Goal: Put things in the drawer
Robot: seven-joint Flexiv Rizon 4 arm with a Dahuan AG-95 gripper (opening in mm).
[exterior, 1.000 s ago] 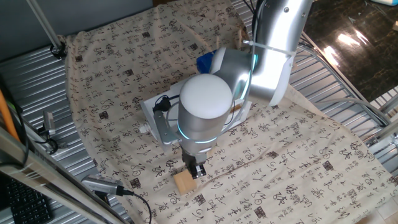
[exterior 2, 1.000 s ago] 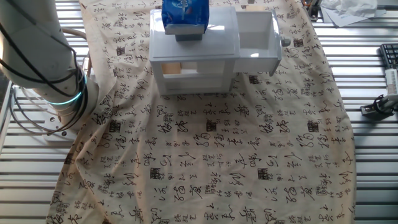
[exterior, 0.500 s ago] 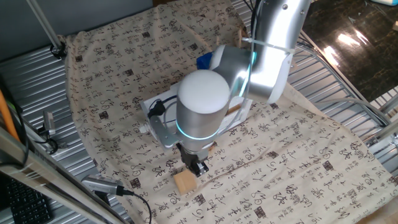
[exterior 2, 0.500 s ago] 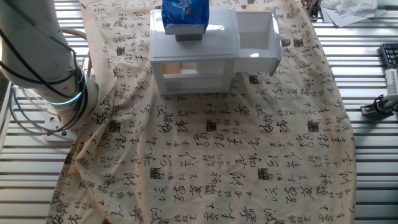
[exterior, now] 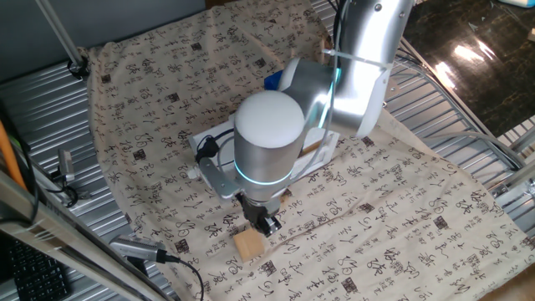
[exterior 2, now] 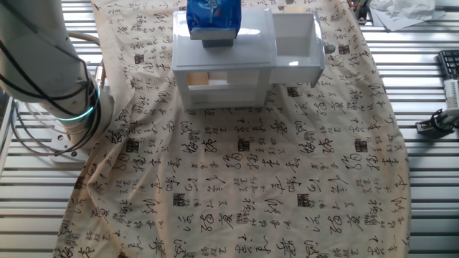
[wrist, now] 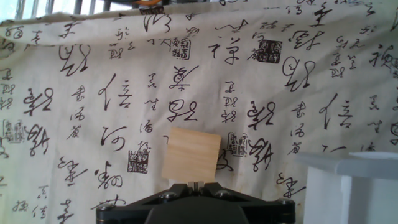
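Observation:
The tan wooden block (exterior: 247, 245) lies on the printed cloth in front of the white cabinet. My gripper (exterior: 266, 224) hangs just above and behind the block, apart from it. In the hand view the block (wrist: 191, 155) sits right beyond my gripper (wrist: 196, 185), whose fingertips are pressed together with nothing between them. The upper drawer (exterior 2: 295, 44) stands pulled out of the cabinet (exterior 2: 222, 54), with its round knob (exterior 2: 328, 49) on the front. In one fixed view my arm hides most of the drawer (exterior: 209, 144). Neither block nor gripper shows in the other fixed view.
A blue-and-white tissue pack (exterior 2: 212, 17) stands on top of the cabinet. The opening in the cabinet's side shows a tan patch. A white corner of the furniture (wrist: 351, 183) juts in at the hand view's lower right. Ribbed metal table (exterior: 468, 100) surrounds the cloth (exterior 2: 244, 165).
The arm's large joint has swung slightly to the left. The gripper and the block stay in about the same place.

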